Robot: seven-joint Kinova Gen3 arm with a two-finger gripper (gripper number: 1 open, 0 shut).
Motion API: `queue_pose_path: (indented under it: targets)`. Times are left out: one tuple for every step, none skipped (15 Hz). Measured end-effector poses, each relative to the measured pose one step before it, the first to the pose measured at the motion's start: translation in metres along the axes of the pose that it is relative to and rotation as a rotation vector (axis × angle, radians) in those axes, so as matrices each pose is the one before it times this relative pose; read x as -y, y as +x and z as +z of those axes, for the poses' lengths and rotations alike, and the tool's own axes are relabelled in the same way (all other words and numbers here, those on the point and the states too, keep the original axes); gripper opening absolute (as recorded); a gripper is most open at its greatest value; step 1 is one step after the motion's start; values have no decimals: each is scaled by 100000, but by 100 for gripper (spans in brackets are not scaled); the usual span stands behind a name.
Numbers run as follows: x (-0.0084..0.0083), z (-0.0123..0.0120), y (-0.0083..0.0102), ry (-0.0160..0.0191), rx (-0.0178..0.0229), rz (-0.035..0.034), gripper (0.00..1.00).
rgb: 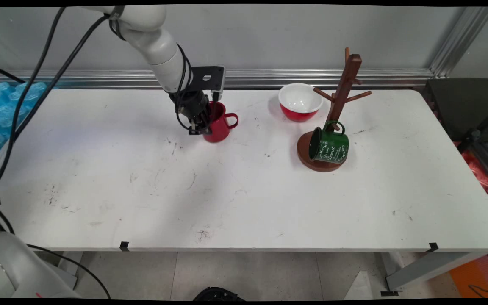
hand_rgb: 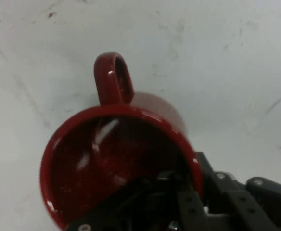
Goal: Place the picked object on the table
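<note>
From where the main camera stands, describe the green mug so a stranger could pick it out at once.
Start at the wooden mug tree standing right of the white table's centre. On a low peg, by its handle, hangs the green mug, tipped with its mouth toward the left. It alone is dark green with white lettering; the red mug and the red bowl are not.

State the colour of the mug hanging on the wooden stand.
Green mug with white lettering, clearest in the main view.
</note>
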Motion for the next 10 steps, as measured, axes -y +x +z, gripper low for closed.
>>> queue_pose_path:
  targets:
    - [-105,142,68,-408,-89,34,0]
    - [-62,58,61,-157,-144,38,100]
    - [-40,71,57,-238,-83,95,100]
    - [-82,71,62,-246,-113,75,100]
    - [-180,43,41,-251,-48,-38,100]
    - [-88,62,145,-236,-141,280,100]
    - [-49,31,63,-153,-101,175,100]
    - [-80,-8,17,-49,-55,18,100]
    - [-26,-8,64,-69,-115,160,100]
    - [-28,-48,103,-52,-175,273,100]
